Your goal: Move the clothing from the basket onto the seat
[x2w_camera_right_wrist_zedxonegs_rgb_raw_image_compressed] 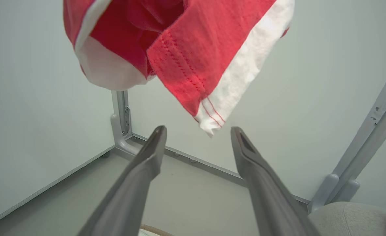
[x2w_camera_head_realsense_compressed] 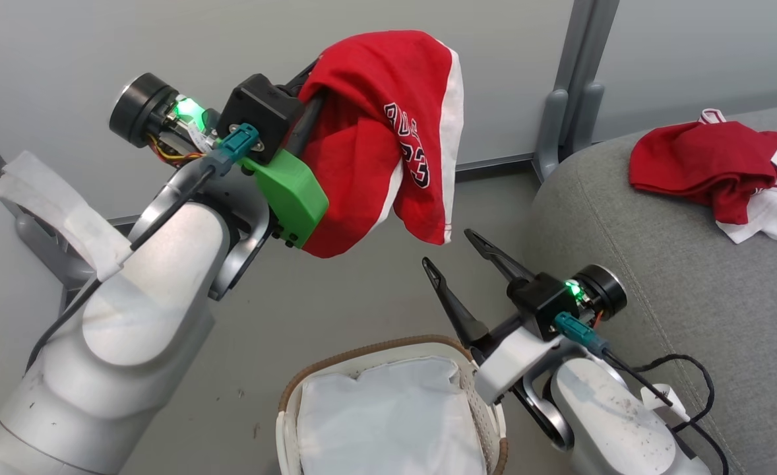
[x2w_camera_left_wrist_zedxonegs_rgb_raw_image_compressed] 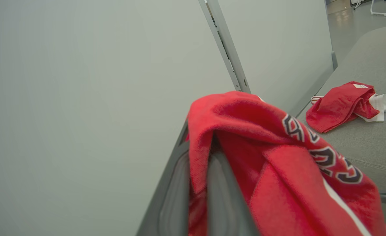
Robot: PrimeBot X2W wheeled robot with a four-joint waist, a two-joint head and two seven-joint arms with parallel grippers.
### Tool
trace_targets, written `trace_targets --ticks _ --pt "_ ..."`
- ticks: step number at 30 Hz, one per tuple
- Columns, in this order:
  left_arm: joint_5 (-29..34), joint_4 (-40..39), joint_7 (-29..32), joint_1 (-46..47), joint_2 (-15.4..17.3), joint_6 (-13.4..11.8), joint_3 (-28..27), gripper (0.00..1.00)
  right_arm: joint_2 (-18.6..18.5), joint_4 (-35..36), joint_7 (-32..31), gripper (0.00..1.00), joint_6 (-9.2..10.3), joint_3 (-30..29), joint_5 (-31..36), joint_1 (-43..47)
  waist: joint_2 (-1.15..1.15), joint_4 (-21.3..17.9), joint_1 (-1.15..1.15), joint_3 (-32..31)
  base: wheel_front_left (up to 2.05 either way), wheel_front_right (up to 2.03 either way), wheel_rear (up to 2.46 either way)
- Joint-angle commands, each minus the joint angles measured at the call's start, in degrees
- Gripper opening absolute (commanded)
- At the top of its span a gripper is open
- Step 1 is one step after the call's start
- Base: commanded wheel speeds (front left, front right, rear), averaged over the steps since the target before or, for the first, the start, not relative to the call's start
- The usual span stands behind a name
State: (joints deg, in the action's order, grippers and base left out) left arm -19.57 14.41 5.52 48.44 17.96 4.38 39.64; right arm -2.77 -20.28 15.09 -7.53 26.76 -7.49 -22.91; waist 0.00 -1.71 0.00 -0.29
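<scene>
My left gripper (x2w_camera_head_realsense_compressed: 316,99) is raised high at the upper left, shut on a red garment (x2w_camera_head_realsense_compressed: 375,132) with white trim and printed lettering; the cloth drapes over its fingers (x2w_camera_left_wrist_zedxonegs_rgb_raw_image_compressed: 225,200). The same garment (x2w_camera_left_wrist_zedxonegs_rgb_raw_image_compressed: 278,170) hangs above the floor, left of the seat. My right gripper (x2w_camera_head_realsense_compressed: 448,247) stands open just below its hanging hem (x2w_camera_right_wrist_zedxonegs_rgb_raw_image_compressed: 193,49), nothing between its fingers (x2w_camera_right_wrist_zedxonegs_rgb_raw_image_compressed: 147,164). A second red and white garment (x2w_camera_head_realsense_compressed: 705,165) lies crumpled on the grey seat (x2w_camera_head_realsense_compressed: 659,297). The basket (x2w_camera_head_realsense_compressed: 362,353) sits low in the middle, showing its white liner (x2w_camera_head_realsense_compressed: 388,422).
Pale wall panels with a grey metal post (x2w_camera_head_realsense_compressed: 573,86) stand behind the floor (x2w_camera_head_realsense_compressed: 336,310). A black cable (x2w_camera_head_realsense_compressed: 692,369) loops from my right arm over the seat's front edge. The seat's rounded corner (x2w_camera_right_wrist_zedxonegs_rgb_raw_image_compressed: 347,216) is close to my right gripper.
</scene>
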Motion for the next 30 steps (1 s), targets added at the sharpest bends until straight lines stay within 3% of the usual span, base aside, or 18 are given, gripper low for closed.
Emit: trace_targets --ticks 1,14,24,25,26,29,30 --pt "-0.26 -0.26 0.19 0.79 -0.29 0.13 0.24 0.00 -0.23 0.19 0.11 1.00 0.08 -0.06 0.18 -1.18 0.00 0.55 0.00 -0.37 0.00 0.00 0.00" --pt "-1.04 -0.99 0.31 -1.74 -1.29 0.68 3.03 0.00 -0.21 5.00 0.11 1.00 0.08 -0.16 4.15 -8.40 0.00 2.00 0.00 -1.10 0.00 0.00 0.00" --pt "-2.54 -2.14 -0.15 -4.05 -2.68 0.89 5.03 0.00 -0.21 -1.01 0.11 0.98 0.08 1.92 3.90 -13.00 0.00 2.72 0.00 -1.29 0.00 0.00 0.00" --pt "-2.69 -2.24 -0.18 -4.31 -2.78 0.87 5.19 0.00 -0.20 -1.41 0.11 0.69 0.08 2.00 3.61 -13.32 0.00 2.79 0.00 -1.30 0.00 0.00 0.00" --pt "-3.03 -2.30 -0.19 -4.72 -2.97 0.86 5.32 0.00 -0.19 -1.89 0.11 0.48 0.08 2.14 3.14 -13.52 0.00 2.86 0.00 -1.29 0.00 0.00 0.00" --pt "-3.29 -2.38 -0.56 -5.62 -3.04 0.48 5.53 0.00 -0.21 -2.62 0.11 0.02 0.08 2.44 2.24 -13.65 0.00 2.93 0.00 -1.22 0.00 0.00 0.00" --pt "-3.58 -2.33 -0.68 -6.08 -3.03 0.21 5.47 0.00 -0.21 -2.76 0.11 0.00 0.08 2.38 2.04 -13.65 0.00 2.93 0.00 -1.17 0.00 0.00 0.00"
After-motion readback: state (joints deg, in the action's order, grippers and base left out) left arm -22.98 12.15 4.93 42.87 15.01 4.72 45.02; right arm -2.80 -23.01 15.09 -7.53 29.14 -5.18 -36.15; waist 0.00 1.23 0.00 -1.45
